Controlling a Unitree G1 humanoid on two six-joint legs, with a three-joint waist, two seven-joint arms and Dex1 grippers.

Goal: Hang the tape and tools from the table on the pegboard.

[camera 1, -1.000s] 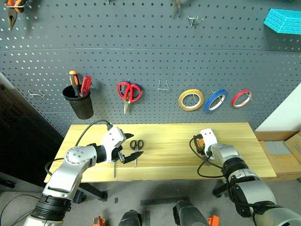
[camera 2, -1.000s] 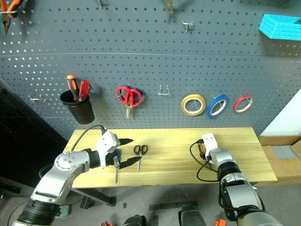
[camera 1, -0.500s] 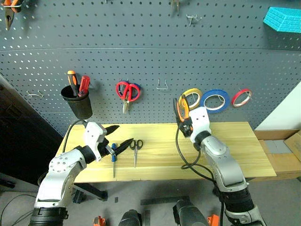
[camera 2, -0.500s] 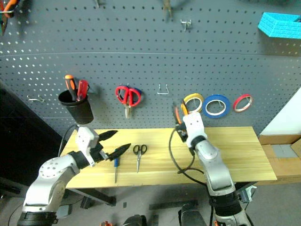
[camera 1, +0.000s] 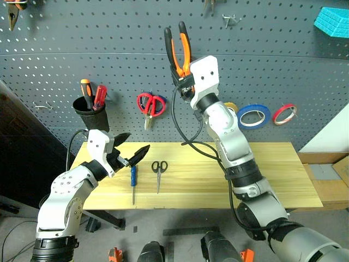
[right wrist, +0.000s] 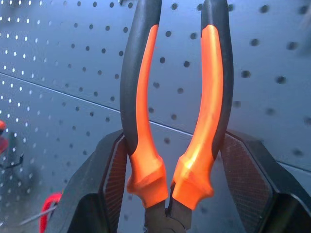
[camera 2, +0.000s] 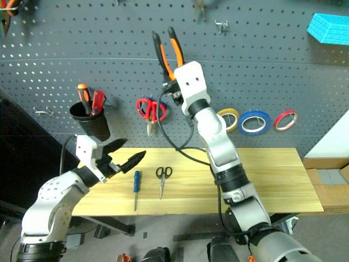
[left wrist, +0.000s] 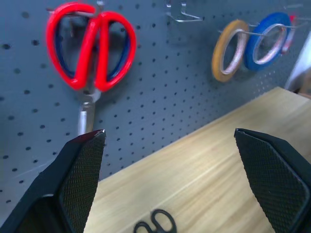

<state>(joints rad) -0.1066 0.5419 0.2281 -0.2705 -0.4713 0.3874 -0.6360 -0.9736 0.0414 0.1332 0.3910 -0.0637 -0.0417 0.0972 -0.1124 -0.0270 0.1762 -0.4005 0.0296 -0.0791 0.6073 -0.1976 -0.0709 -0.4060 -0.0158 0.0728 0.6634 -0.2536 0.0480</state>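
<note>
Right hand (camera 1: pixel 187 83) clamped on the pliers (camera 1: pixel 178 48), handles up, close before the pegboard (camera 1: pixel 283 71). I judge they could twist and miss a hook; left hand (camera 1: pixel 132 150) spread apart, empty.

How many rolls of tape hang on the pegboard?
3, side by side on the pegboard: the yellow roll, partly behind the right arm, the blue tape in the middle, then the red roll.

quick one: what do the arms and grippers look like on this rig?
Both arms are silver-grey metal segments with black joints. Each wrist ends in a white block, with a black cable looping from it back along the forearm. The left gripper and right gripper each have two black tapered fingers with cross-hatched inner pads.
</note>
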